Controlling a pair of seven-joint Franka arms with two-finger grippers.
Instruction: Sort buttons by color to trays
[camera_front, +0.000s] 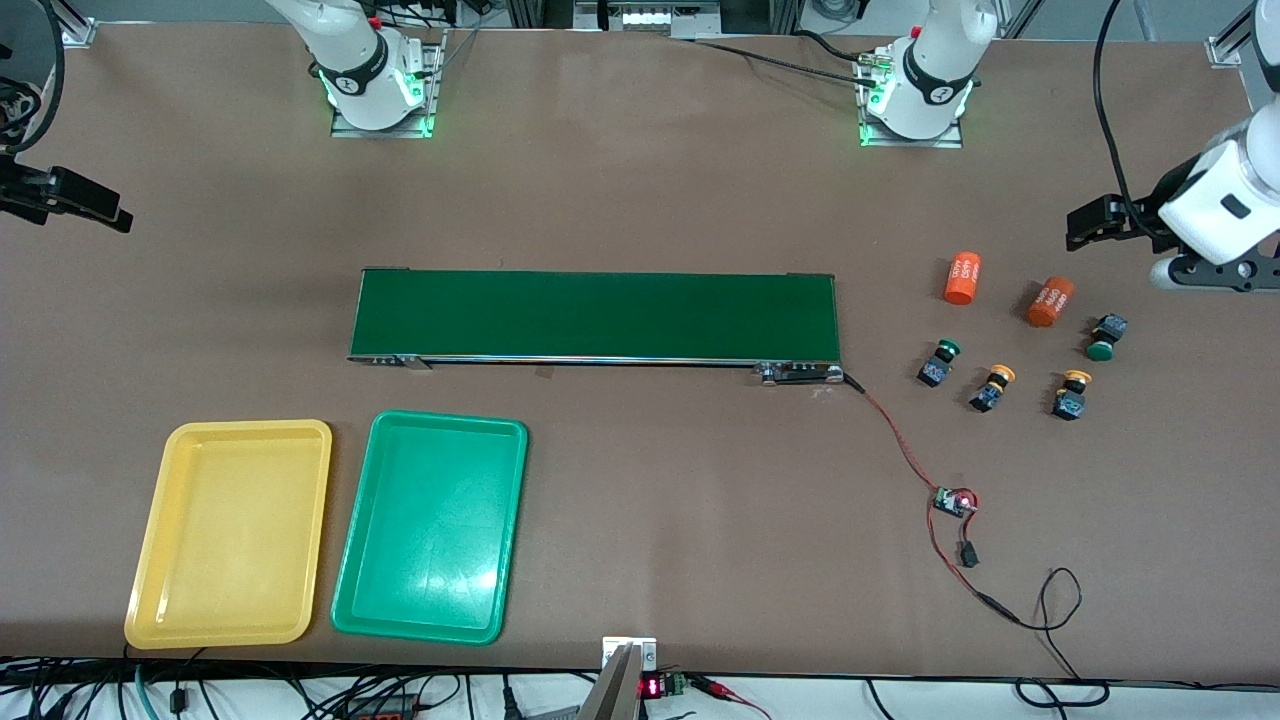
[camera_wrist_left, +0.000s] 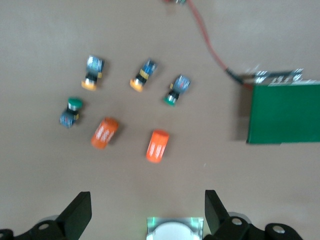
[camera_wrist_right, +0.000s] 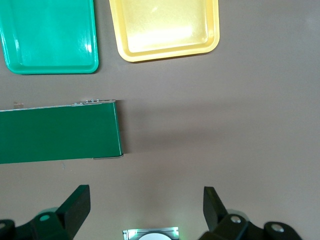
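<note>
Four buttons lie on the table at the left arm's end: a green-capped one (camera_front: 940, 362), two yellow-capped ones (camera_front: 993, 387) (camera_front: 1071, 394) and another green-capped one (camera_front: 1104, 337). The left wrist view shows the yellow caps (camera_wrist_left: 92, 73) (camera_wrist_left: 143, 75) and the green caps (camera_wrist_left: 176, 90) (camera_wrist_left: 71, 111). My left gripper (camera_front: 1085, 222) (camera_wrist_left: 147, 200) hangs open in the air beside them, holding nothing. The yellow tray (camera_front: 232, 530) (camera_wrist_right: 165, 27) and the green tray (camera_front: 432, 525) (camera_wrist_right: 50, 35) lie empty at the right arm's end. My right gripper (camera_front: 110, 208) (camera_wrist_right: 146, 195) hangs open and empty there.
A long dark green belt (camera_front: 595, 315) lies across the middle of the table. Two orange cylinders (camera_front: 962, 277) (camera_front: 1051, 301) lie just farther from the front camera than the buttons. A red wire with a small circuit board (camera_front: 953, 502) trails from the belt's end toward the front edge.
</note>
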